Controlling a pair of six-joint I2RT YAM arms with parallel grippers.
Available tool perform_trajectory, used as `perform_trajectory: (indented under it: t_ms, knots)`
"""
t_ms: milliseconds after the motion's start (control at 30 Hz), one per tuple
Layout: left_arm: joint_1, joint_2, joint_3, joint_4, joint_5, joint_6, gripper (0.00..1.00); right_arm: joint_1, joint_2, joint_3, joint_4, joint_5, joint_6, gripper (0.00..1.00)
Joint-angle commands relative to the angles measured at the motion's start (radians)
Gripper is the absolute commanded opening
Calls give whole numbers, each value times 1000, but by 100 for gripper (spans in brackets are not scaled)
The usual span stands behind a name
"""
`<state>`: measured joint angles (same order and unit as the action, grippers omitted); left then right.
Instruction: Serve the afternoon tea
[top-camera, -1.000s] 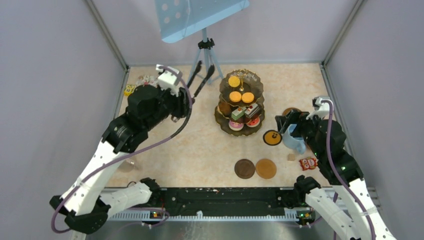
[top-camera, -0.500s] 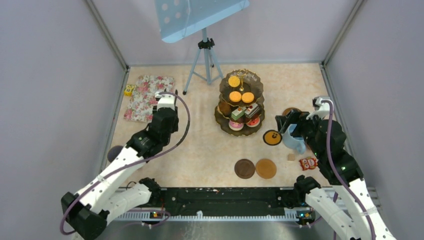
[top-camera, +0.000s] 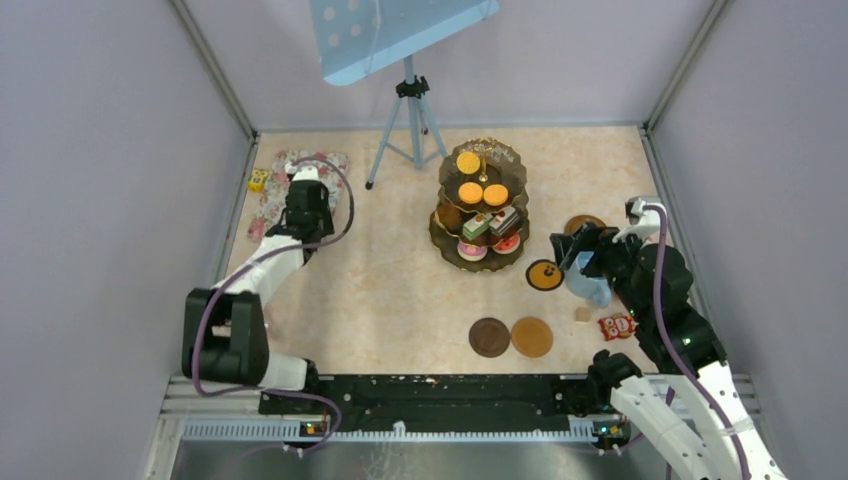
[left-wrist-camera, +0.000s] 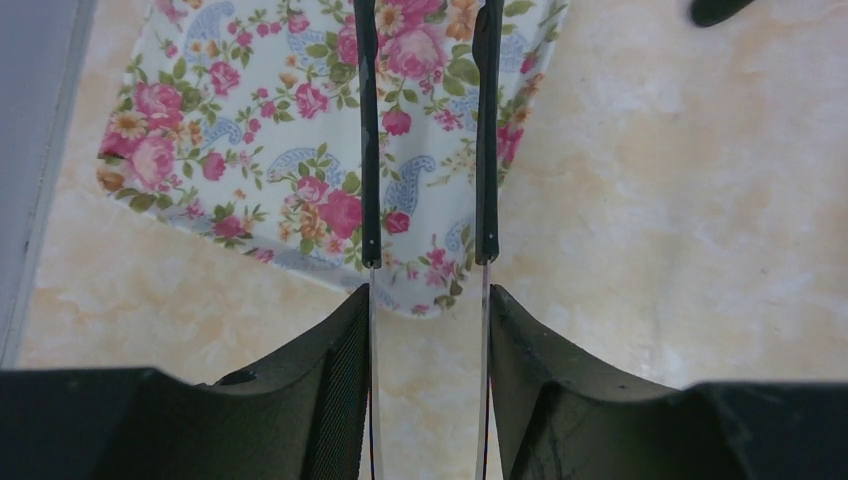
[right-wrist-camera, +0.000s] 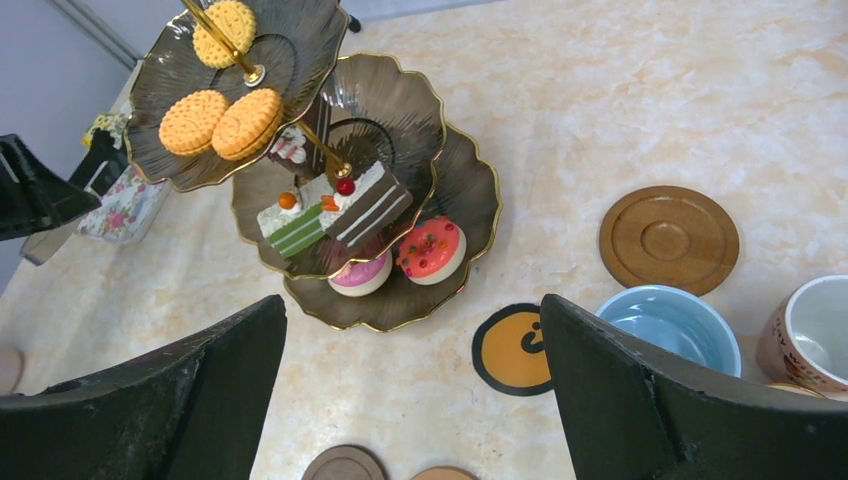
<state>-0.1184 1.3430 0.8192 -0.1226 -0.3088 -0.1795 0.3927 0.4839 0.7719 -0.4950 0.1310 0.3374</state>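
Left gripper: we find the left gripper (left-wrist-camera: 428, 300) partway closed, its two fingers clamped on the handle end of the black tongs (left-wrist-camera: 371, 150). On the overhead view it sits at 10 o'clock on the table.
Tongs: both slim arms run side by side out of the jaws toward 12 o'clock in the wrist view. Their tips are cut off by the top edge, and we cannot tell whether they touch anything.
Mat: the pink-and-green floral-patterned mat (left-wrist-camera: 250, 150) lies flat beneath the tong arms.
Right gripper: we see the right gripper (right-wrist-camera: 410, 305) spread wide with nothing between its fingers, at 3 o'clock on the table.
Stand: the dark three-tier scalloped gold-rimmed stand (top-camera: 450, 257) is upright just past the table's centre, at 9 o'clock from the right gripper.
Tarts: three round orange tarts (right-wrist-camera: 247, 122) lie on the top tier.
Cakes: a green layered slice (right-wrist-camera: 295, 225) and a chocolate slice (right-wrist-camera: 365, 205) share the middle tier. A pink dome cake (right-wrist-camera: 360, 272) and a red dome cake (right-wrist-camera: 432, 248) sit on the bottom tier.
Mugs: the large light blue mug (right-wrist-camera: 665, 320) is upright at 4 o'clock from the stand. A pale patterned mug (right-wrist-camera: 815, 330) is just beside it, partly out of frame.
Coasters: a round brown wooden coaster (right-wrist-camera: 668, 238) lies bare at 12 o'clock from the blue mug, and a black-and-orange round coaster (right-wrist-camera: 512, 350) at its 9 o'clock. We see two brown coasters (top-camera: 489, 337) side by side at 6 o'clock from the stand.
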Motion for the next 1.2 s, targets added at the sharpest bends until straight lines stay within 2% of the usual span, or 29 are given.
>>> perform_trajectory:
  t_ms: [0, 100, 200, 267, 400, 500, 600, 633, 700, 833, 867, 967, 1067, 1167]
  knots:
    - [71, 151, 76, 91, 30, 0, 48, 11, -15, 7, 14, 14, -20, 96]
    - [154, 202, 84, 91, 133, -64, 51, 12, -26, 5, 9, 19, -15, 96]
    - [180, 260, 113, 56, 221, -67, 56, 11, -32, -4, 8, 17, -3, 96]
    - [181, 297, 123, 34, 224, -73, 59, 11, -31, -14, 9, 5, 13, 96]
    - [186, 324, 120, 16, 222, -100, 73, 12, -27, -30, 10, -36, 44, 96]
    - [186, 328, 158, -35, 208, -114, 78, 11, -16, -19, -14, -43, 50, 95]
    - [185, 289, 198, -88, 215, -126, 82, 12, 6, 0, -46, -45, 54, 96]
    - [184, 265, 205, -104, 218, -129, 92, 12, 17, 8, -57, -46, 57, 95]
    - [183, 202, 213, -134, 226, -133, 98, 11, 41, 22, -79, -50, 67, 95]
    - [175, 48, 190, -184, 300, -139, 99, 11, 90, 38, -103, -57, 90, 94]
    - [164, 8, 173, -188, 365, -140, 99, 12, 103, 39, -103, -60, 97, 94]
    - [51, -116, 96, -180, 500, -144, 99, 12, 138, 40, -93, -69, 111, 94]
    - [-206, -218, 2, -154, 621, -121, 99, 12, 167, 39, -56, -82, 128, 94]
    - [-438, -313, -105, -107, 598, -148, 99, 12, 187, 48, -28, -89, 142, 94]
